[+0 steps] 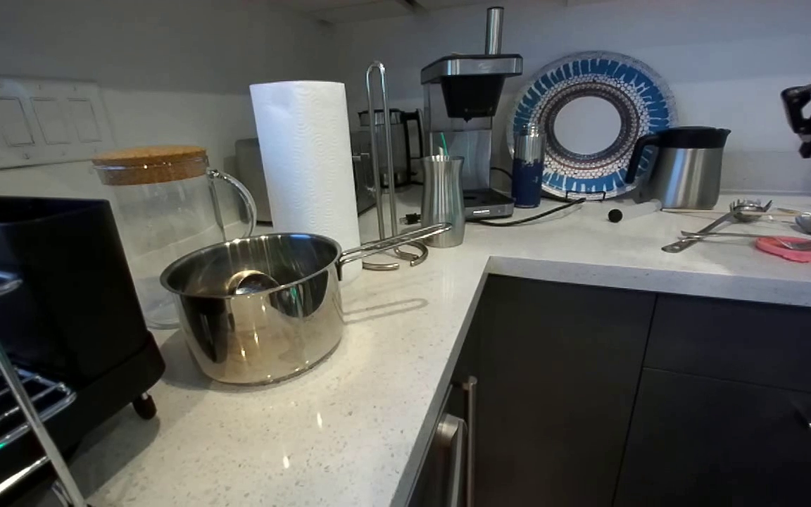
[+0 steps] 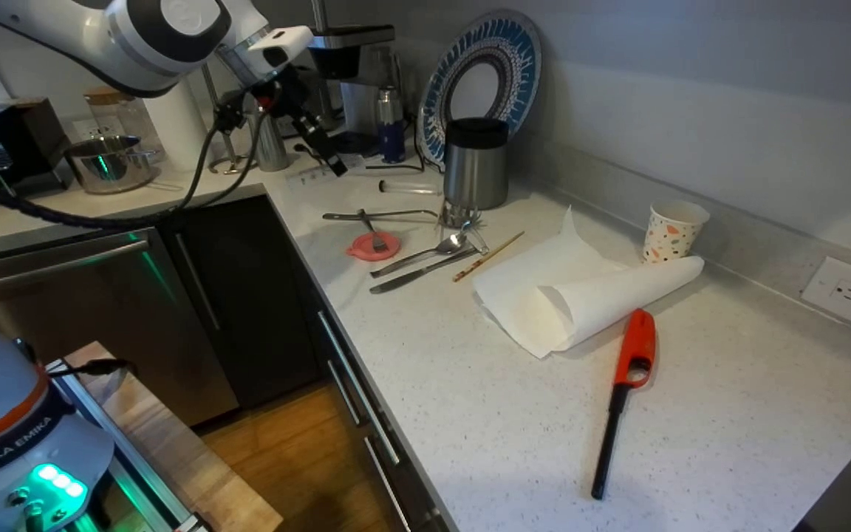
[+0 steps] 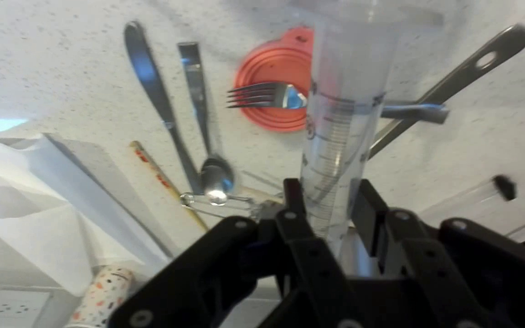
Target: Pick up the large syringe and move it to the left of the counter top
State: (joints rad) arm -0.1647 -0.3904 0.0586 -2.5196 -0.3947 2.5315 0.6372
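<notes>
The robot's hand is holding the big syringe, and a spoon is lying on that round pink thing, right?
Not a spoon: the wrist view shows a fork lying on the round pink thing. The hand does hold the big syringe.

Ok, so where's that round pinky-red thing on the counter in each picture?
In an exterior view: the pinky-red disc is near the right edge, about halfway down.
In an exterior view: the pinky-red disc is just left of the middle.
Wrist view: the pinky-red disc is top middle, partly behind the large syringe.
Landmark all three share: the fork lying partly on it.
</notes>
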